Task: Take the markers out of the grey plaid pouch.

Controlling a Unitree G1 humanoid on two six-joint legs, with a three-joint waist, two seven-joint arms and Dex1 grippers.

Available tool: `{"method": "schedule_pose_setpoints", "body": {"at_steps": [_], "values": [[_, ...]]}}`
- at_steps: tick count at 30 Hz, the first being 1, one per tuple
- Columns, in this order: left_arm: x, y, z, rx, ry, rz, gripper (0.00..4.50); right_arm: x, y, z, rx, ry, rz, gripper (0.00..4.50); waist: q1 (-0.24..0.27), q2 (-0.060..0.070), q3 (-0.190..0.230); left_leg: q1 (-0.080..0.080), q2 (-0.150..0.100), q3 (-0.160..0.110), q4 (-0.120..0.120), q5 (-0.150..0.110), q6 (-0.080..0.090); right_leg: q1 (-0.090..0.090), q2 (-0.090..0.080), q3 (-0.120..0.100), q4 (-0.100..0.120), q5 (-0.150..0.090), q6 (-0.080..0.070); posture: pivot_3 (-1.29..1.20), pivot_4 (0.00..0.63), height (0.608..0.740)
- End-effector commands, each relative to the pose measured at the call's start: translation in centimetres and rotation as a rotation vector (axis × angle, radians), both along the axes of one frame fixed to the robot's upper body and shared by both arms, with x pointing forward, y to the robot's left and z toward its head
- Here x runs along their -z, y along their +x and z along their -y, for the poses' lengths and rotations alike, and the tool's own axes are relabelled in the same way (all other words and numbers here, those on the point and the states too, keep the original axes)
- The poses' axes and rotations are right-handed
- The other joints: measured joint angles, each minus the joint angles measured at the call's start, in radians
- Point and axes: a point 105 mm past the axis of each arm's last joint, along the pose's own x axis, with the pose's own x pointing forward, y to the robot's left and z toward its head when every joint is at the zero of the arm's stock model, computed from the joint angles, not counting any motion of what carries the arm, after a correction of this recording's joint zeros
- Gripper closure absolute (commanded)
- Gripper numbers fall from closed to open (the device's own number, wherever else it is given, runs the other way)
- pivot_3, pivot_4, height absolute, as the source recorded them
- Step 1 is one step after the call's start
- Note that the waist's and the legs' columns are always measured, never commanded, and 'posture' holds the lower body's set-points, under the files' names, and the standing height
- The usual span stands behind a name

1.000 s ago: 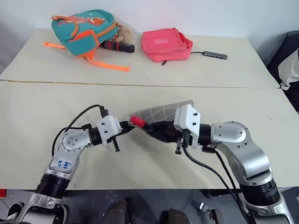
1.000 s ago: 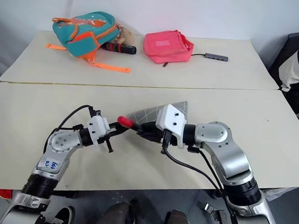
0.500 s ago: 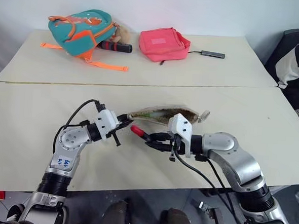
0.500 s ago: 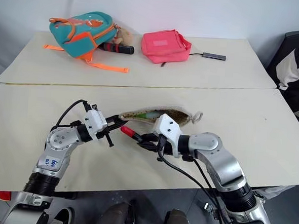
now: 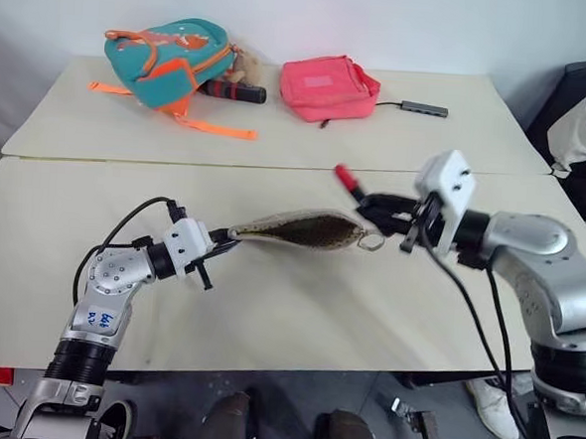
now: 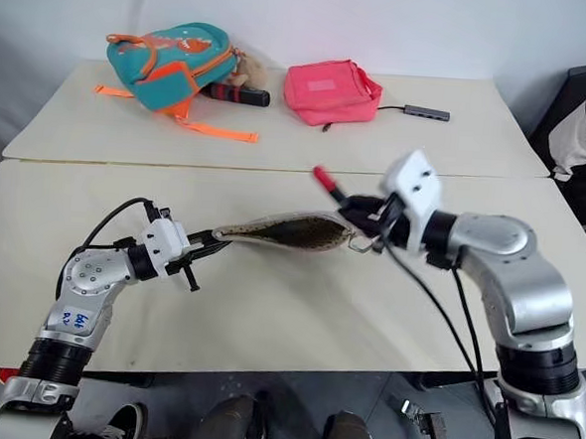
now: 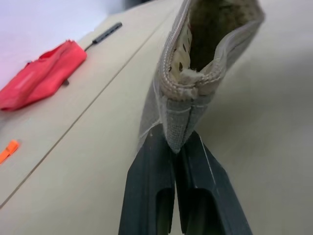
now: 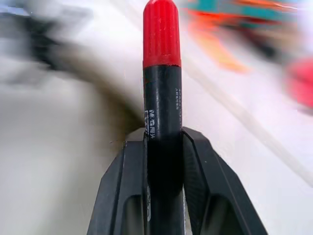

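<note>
A second ago the red-capped marker (image 5: 352, 182) was already out, held in the right gripper in front of the grey plaid pouch (image 5: 302, 228), low between the two arms. Now it is raised, up and toward the right side, clear of the pouch and above its ring end. The right gripper (image 5: 373, 206) is clamped on the marker's dark body; in the right wrist view the two black fingers (image 8: 128, 186) press against either side of the barrel, with the red cap (image 8: 161, 33) standing up past the fingertips. The pouch has changed too: earlier it stood bunched up with its plaid side showing, now it is stretched long and narrow, with its mouth open.

The left gripper (image 5: 222, 243) has its fingers together on the near end of the pouch, pinching the fabric edge by the zipper end (image 7: 188, 81), as the left wrist view shows. The pouch shows beige patterned lining in its open mouth, a grey zipper tape along the rim, and a metal ring pull (image 5: 370, 241) hanging at the far end. It lies over the front part of the pale surface (image 5: 267, 317).

At the back of the surface lie a teal-and-orange backpack (image 5: 169, 58), a pink bag (image 5: 326, 86) and a small grey adapter (image 5: 421, 109).
</note>
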Motion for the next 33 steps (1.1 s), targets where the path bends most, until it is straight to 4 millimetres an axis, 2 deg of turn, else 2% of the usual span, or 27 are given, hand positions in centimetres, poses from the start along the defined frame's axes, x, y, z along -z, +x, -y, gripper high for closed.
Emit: {"method": "schedule_pose_setpoints", "body": {"at_steps": [1, 3, 6, 16, 18, 19, 25, 27, 32, 33], "values": [[-0.9, -0.3, -0.2, 0.005, -0.024, 0.041, 4.5, 3.0, 2.6, 3.8, 0.242, -0.14, -0.017, 3.91, 0.003, 0.0, 0.0, 0.0, 0.0, 0.0, 0.0, 0.0, 0.0, 0.0, 0.0, 0.0, 0.0, 0.0, 0.0, 0.0, 0.15, 0.74], [-0.8, -0.3, -0.1, 0.006, -0.023, 0.044, 4.5, 5.0, 3.5, 6.1, 0.364, -0.173, -0.066, 3.91, 0.004, 0.0, 0.0, 0.0, 0.0, -0.001, 0.0, 0.0, 0.0, 0.0, 0.0, 0.0, 0.0, 0.0, 0.0, 0.0, 0.15, 0.74], [-0.7, -0.4, 0.1, 0.009, -0.024, 0.047, 4.5, 6.5, 4.0, 8.2, 0.476, -0.19, -0.112, 3.91, 0.001, 0.001, 0.0, -0.002, -0.001, 0.001, 0.0, 0.0, 0.0, -0.001, 0.001, -0.001, 0.0, 0.0, 0.0, 0.0, 0.15, 0.74], [-0.8, -0.4, 0.3, 0.014, -0.029, 0.064, 4.5, 8.8, 3.6, 10.2, 0.563, -0.19, -0.221, 3.91, -0.002, 0.001, 0.001, -0.001, 0.0, 0.001, 0.0, 0.0, 0.001, -0.001, 0.001, -0.002, 0.001, 0.0, 0.0, 0.0, 0.15, 0.74], [-0.8, -0.4, 0.3, 0.014, -0.028, 0.064, 4.5, 8.9, 3.4, 9.7, 0.518, -0.183, -0.237, 3.19, 0.0, 0.001, 0.001, -0.001, 0.0, 0.001, 0.0, 0.0, 0.001, -0.001, 0.001, -0.002, 0.001, 0.0, 0.0, 0.0, 0.15, 0.74], [-0.8, -0.4, 0.4, 0.015, -0.029, 0.064, 4.5, 8.9, 3.5, 9.6, 0.518, -0.19, -0.229, 2.97, 0.001, 0.001, 0.001, -0.001, 0.0, 0.001, 0.0, 0.0, 0.001, 0.0, 0.001, -0.002, 0.001, 0.0, 0.0, 0.0, 0.15, 0.74], [-0.7, -0.5, 0.5, 0.018, -0.035, 0.059, 4.5, 8.4, 3.8, 9.4, 0.525, -0.199, -0.197, 1.0, -0.001, 0.001, 0.001, -0.001, 0.0, 0.001, 0.0, 0.0, 0.001, 0.0, 0.001, -0.002, 0.001, 0.0, 0.0, 0.0, 0.15, 0.74], [-0.6, -0.5, 0.5, 0.021, -0.035, 0.058, 4.5, 7.7, 3.9, 9.0, 0.508, -0.189, -0.166, 1.0, -0.001, 0.001, 0.001, -0.001, 0.0, 0.001, 0.0, 0.0, 0.001, -0.001, 0.001, -0.002, 0.001, 0.0, 0.0, 0.0, 0.15, 0.74], [-0.5, -0.6, 0.8, 0.028, -0.037, 0.056, 4.5, 4.5, 3.5, 7.1, 0.395, -0.131, -0.098, 1.0, -0.002, 0.002, 0.001, -0.001, 0.0, 0.001, 0.0, 0.0, 0.001, -0.001, 0.001, -0.002, 0.001, 0.0, 0.0, 0.0, 0.15, 0.74], [-0.5, -0.6, 0.8, 0.029, -0.038, 0.056, 4.5, 2.9, 3.3, 6.2, 0.337, -0.116, -0.033, 1.0, -0.002, 0.002, 0.001, -0.001, 0.0, 0.001, 0.0, 0.0, 0.001, -0.001, 0.001, -0.002, 0.001, 0.0, 0.0, 0.0, 0.15, 0.74]]}}
